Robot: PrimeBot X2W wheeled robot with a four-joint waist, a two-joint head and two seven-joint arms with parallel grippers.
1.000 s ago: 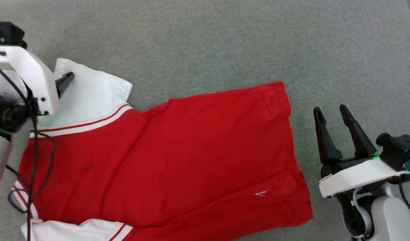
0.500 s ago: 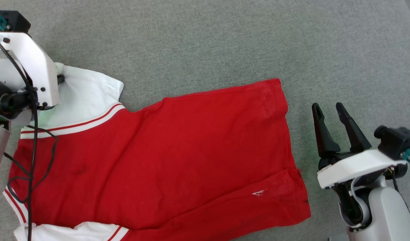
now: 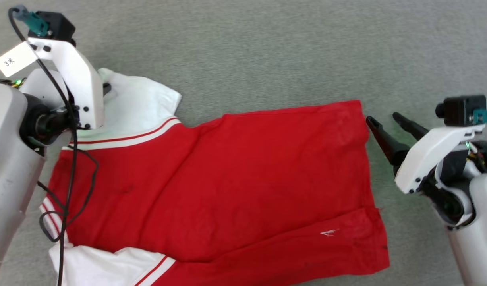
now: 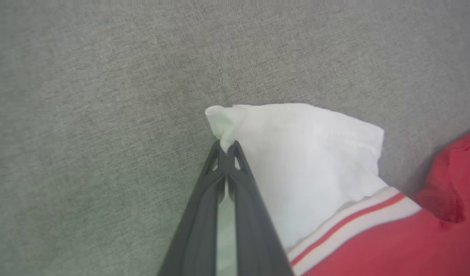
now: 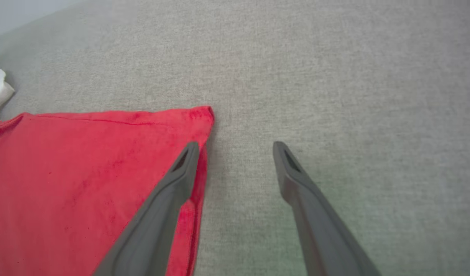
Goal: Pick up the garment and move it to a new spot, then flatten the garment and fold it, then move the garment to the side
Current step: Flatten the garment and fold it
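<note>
The garment [image 3: 235,178] lies spread, plain red face up, on the grey surface [image 3: 267,47], with its white sleeves toward the left arm and its hem toward the right. The whole head view has shifted over the last second, so the camera is taken to have moved. The shirt's outline is unchanged. The left gripper [image 4: 227,147] is now seen clamped on the far sleeve's [image 4: 296,153] outer corner, with the cloth bunched at its tips. The right gripper [image 3: 381,116], a second ago upright beside the lower hem, has been tipped toward the hem's far corner [image 3: 356,105]. Its jaws are spread, and one finger [image 5: 181,168] overlaps the hem edge, though contact cannot be told. Flattening is judged to be under way, with a second grasp still needed before the far edge can be pulled taut.
</note>
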